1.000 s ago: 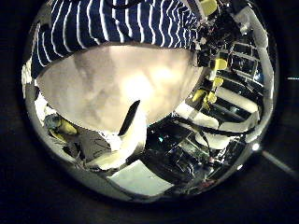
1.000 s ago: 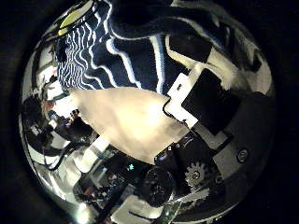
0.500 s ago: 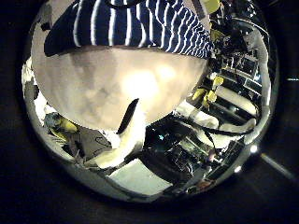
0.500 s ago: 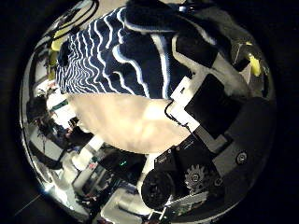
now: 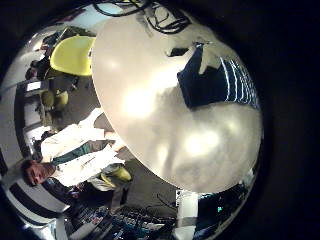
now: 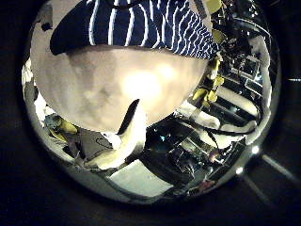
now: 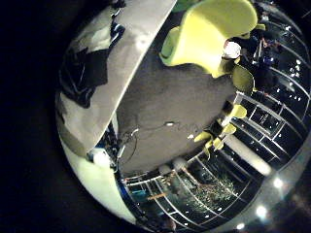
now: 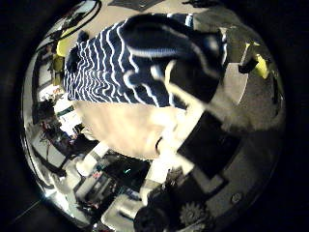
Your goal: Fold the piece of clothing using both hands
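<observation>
while the striped shirt [image 6: 132, 26] lies on the pale table [image 6: 113, 89], no outside view is given, so everything here comes from the palm cameras. the shirt is dark with thin white stripes. in the left thumb side view it is spread flat near the table's far edge, and a big bare part of the table sits between the shirt and the camera. a dark pointed part pokes in over the table's near edge — most likely part of the left hand, but its fingers do not show, so i cannot tell if that hand is open or closed.

in the left little finger side view the shirt [image 5: 215, 80] looks like a small dark bunch on the table [image 5: 150, 100], close to one edge, with one corner sticking up.

in the right thumb side view the shirt [image 8: 121, 68] fills much of the picture, so it is close to that palm. the right hand [image 8: 193, 87] reaches out over it with black and white fingers [image 8: 169, 39] that look bent above the cloth — i cannot tell if they pinch it.

in the right little finger side view the shirt [image 7: 86, 68] is a dark crumpled shape on the table [image 7: 136, 44], and a yellow-green chair [image 7: 209, 34] stands on the floor beyond the table.
</observation>
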Robot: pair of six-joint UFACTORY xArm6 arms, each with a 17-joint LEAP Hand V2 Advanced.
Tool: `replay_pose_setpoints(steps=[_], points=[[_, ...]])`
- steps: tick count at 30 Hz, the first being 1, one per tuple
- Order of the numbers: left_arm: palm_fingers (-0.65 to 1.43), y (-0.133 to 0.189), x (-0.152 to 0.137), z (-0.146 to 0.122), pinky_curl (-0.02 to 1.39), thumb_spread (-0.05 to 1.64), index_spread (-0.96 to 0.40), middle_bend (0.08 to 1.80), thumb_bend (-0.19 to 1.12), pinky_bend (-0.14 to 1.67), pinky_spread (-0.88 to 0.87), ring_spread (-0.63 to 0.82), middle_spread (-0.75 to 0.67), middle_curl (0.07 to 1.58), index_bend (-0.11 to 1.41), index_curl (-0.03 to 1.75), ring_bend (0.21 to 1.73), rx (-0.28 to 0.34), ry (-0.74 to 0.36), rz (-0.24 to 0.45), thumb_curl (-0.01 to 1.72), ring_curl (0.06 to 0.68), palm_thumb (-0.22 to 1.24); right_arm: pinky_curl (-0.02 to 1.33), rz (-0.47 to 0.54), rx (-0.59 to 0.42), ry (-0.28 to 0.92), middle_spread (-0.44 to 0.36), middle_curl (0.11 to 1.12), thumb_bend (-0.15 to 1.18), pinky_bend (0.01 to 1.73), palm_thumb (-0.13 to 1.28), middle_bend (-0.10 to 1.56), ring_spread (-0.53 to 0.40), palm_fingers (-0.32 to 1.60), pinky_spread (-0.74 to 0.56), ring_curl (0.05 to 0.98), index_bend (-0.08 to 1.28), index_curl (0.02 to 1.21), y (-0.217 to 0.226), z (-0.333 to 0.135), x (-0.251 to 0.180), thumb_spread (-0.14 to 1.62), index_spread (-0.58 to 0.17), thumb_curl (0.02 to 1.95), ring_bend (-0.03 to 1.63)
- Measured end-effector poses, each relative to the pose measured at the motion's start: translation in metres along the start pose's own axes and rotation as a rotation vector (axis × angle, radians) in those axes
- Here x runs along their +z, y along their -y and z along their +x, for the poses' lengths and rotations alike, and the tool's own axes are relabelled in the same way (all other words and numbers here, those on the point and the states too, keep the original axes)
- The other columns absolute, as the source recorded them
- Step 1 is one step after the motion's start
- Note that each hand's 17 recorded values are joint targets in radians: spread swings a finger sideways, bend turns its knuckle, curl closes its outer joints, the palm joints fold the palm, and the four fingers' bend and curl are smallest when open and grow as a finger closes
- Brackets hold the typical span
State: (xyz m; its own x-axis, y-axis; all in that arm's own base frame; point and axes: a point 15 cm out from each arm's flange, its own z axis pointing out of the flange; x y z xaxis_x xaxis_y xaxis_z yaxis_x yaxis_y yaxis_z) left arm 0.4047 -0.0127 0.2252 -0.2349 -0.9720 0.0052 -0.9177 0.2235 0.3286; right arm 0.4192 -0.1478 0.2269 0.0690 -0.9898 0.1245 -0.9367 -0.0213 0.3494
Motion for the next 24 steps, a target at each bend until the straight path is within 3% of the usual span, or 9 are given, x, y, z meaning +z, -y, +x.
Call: replay_pose_setpoints(steps=[2,3,4,7,17,24], points=[[0.13,0.002,0.003,-0.001,0.34,1.18,0.04,0.21,-0.02,0.49,0.28,0.19,0.18,0.39,0.15,0.30,0.77,-0.001,0.000,-0.008,0.28,0.230,0.34,0.83,0.006,0.021,0.028,-0.266,0.64,-0.06,1.20,0.43,0.86,-0.257,0.43,-0.42,0.593,0.35,0.71,-0.001,0.003,0.001,1.23,-0.373,0.44,1.35],[0.13,0.003,0.002,0.000,0.34,1.18,0.04,0.21,-0.02,0.49,0.28,0.19,0.18,0.39,0.15,0.30,0.77,0.000,0.000,-0.007,0.28,0.230,0.35,0.82,0.011,0.033,0.045,-0.243,0.52,-0.05,1.23,0.40,0.48,-0.257,0.19,-0.41,0.595,0.42,0.72,-0.002,0.005,0.002,1.23,-0.380,0.42,1.39],[0.13,0.004,0.003,0.001,0.34,1.18,0.04,0.21,-0.02,0.49,0.28,0.19,0.18,0.39,0.15,0.30,0.77,0.001,0.000,-0.007,0.28,0.230,0.35,0.79,0.014,0.044,0.061,-0.283,0.59,-0.05,1.14,0.37,0.75,-0.250,0.32,-0.39,0.561,0.33,0.68,-0.002,0.006,0.003,1.22,-0.377,0.40,1.29],[0.13,0.005,0.005,0.001,0.34,1.18,0.04,0.21,-0.02,0.50,0.27,0.19,0.18,0.39,0.15,0.30,0.78,0.004,-0.001,-0.012,0.28,0.230,0.35,0.77,0.017,0.062,0.114,-0.230,0.57,-0.04,1.01,0.32,0.70,-0.201,0.11,-0.24,0.519,0.33,0.65,0.004,0.000,0.009,1.20,-0.349,0.37,1.17],[0.13,0.004,0.001,0.001,0.34,1.18,0.04,0.21,-0.02,0.50,0.26,0.19,0.18,0.39,0.15,0.30,0.78,0.003,-0.001,-0.011,0.28,0.230,0.35,0.63,0.050,0.056,0.149,-0.042,0.49,-0.02,0.82,0.26,0.57,-0.004,0.06,0.24,0.401,0.29,0.56,0.045,-0.016,0.027,1.15,-0.262,0.32,0.93],[0.13,0.001,-0.002,0.000,0.34,1.18,0.04,0.21,-0.02,0.50,0.26,0.19,0.18,0.39,0.15,0.29,0.78,0.001,-0.001,-0.003,0.28,0.228,0.35,0.56,0.094,0.070,0.160,-0.020,0.45,-0.02,0.76,0.27,0.51,0.016,0.15,0.36,0.367,0.26,0.52,0.047,-0.011,0.009,1.14,-0.257,0.30,0.88]])
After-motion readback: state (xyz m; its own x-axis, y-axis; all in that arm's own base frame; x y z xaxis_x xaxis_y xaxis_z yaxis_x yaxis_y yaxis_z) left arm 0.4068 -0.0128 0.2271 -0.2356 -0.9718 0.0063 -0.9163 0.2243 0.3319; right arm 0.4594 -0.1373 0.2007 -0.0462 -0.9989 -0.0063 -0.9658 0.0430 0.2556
